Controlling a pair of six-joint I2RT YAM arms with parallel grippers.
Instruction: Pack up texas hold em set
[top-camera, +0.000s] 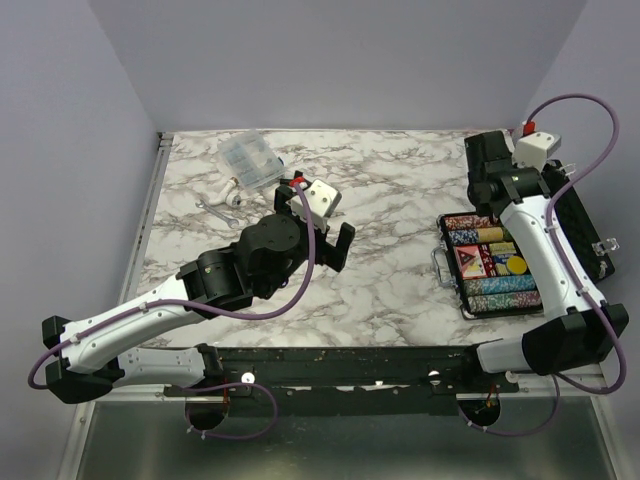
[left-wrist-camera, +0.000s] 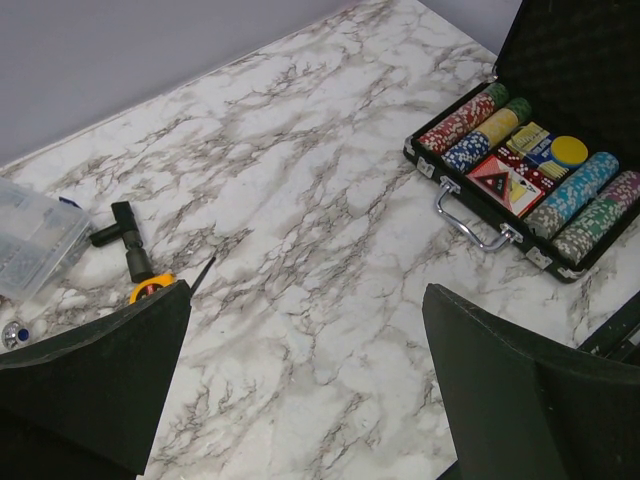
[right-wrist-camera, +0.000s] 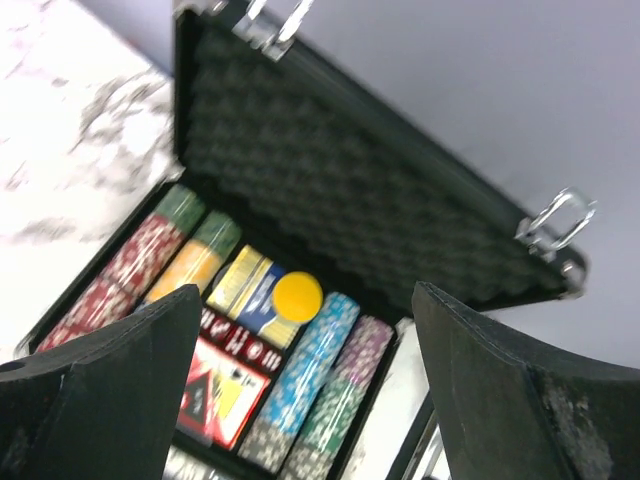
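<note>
Case: We find the black briefcase (left-wrist-camera: 418, 157) lying open on the table (left-wrist-camera: 300, 200), just below and ahead of the right claw (right-wrist-camera: 310, 390) and well off to the right of the left claw (left-wrist-camera: 310, 400).
Right claw: Spread wide and empty, it hovers over the tray, with the foam lid (right-wrist-camera: 360, 190) standing beyond its fingertips.
Left claw: Spread wide and empty, it hangs above bare marble.
Contents: Chip rows (left-wrist-camera: 575, 185) fill both ends of the tray. Between them sits the red card box (left-wrist-camera: 505, 188) bearing the red triangle (left-wrist-camera: 495, 178), and the yellow disc (left-wrist-camera: 569, 150) rests on a pack behind it.
Handling: We judge the loaded case heavy and rigid, and its lid stiff and light on the hinge. The chips could spill if it tips.
Hold: We would press the lid's free edge down near the latches (right-wrist-camera: 558, 215), leaving the handle (left-wrist-camera: 468, 218) for lifting once it is shut.
Bystander: A clear plastic box (left-wrist-camera: 30, 240) lies to the left claw's left.
</note>
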